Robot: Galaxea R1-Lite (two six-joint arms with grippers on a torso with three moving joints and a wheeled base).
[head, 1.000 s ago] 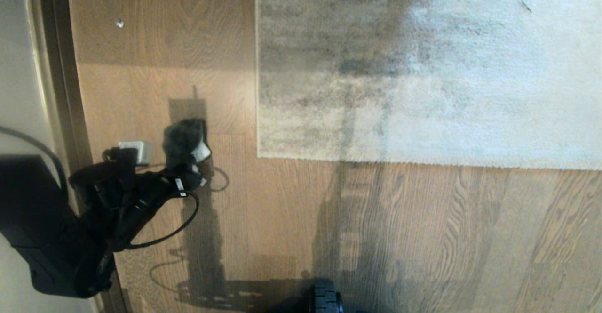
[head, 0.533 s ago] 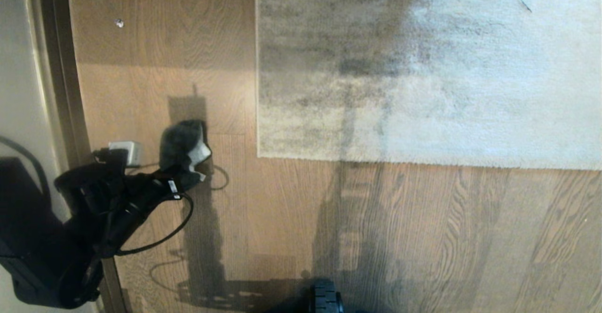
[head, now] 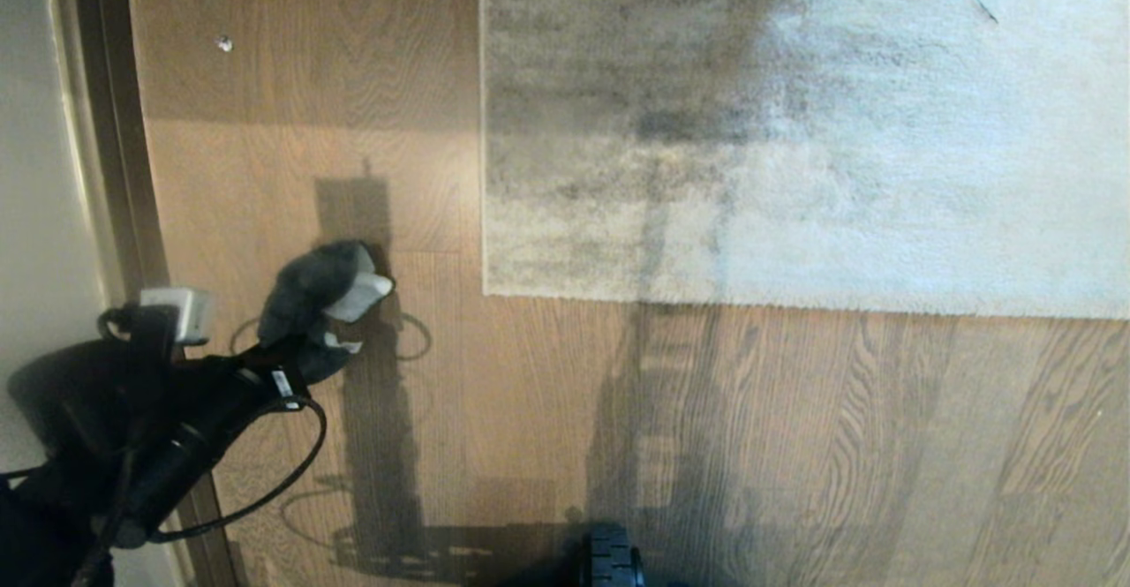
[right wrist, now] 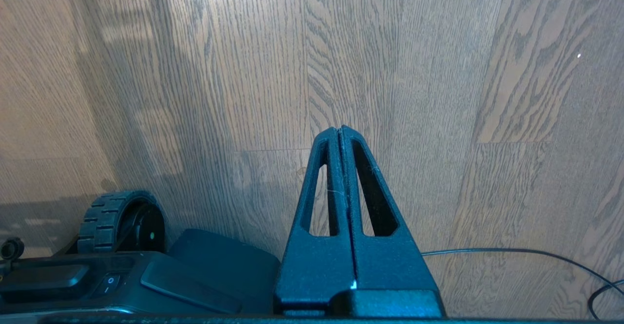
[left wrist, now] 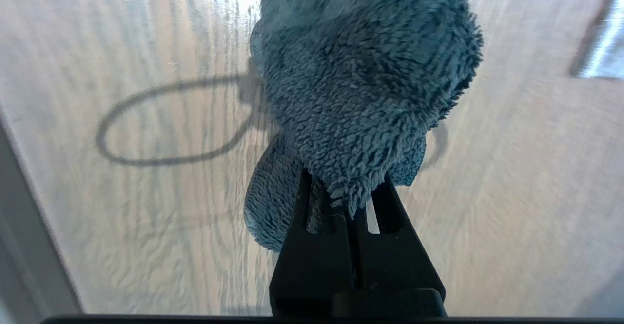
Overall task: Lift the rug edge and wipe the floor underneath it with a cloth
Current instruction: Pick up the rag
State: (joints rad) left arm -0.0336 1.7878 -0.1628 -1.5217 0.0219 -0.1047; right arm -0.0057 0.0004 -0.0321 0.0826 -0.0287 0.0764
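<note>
Since a second before, the left arm had risen, carrying the cloth (head: 320, 291) with it; the rug and the floor had not shifted in the head view.

Nearest the robot, a ribbed black wheel (head: 611, 559) of the base showed at the near edge of the head view. The right gripper (right wrist: 340, 130) hung parked over bare floor (right wrist: 487, 70) beside the base, its two fingers pressed flat together with nothing between them, and a thin cable (right wrist: 516, 253) trailed across the planks close by.

Farther out on the left, the left gripper (left wrist: 352, 195) was clamped tight on the cloth (left wrist: 360, 90), a dark grey fuzzy bundle with a paler inner fold showing. The bundle stood out beyond the fingertips, above the wood-grain floor (head: 794, 428). Whether it touched the planks could not be told. The dark skirting strip (head: 115, 128) ran along the wall just beside that arm.

Beyond, well apart from the cloth, the rug edge (head: 706, 297) lay flat on the floor, its corner (head: 487, 291) down.
</note>
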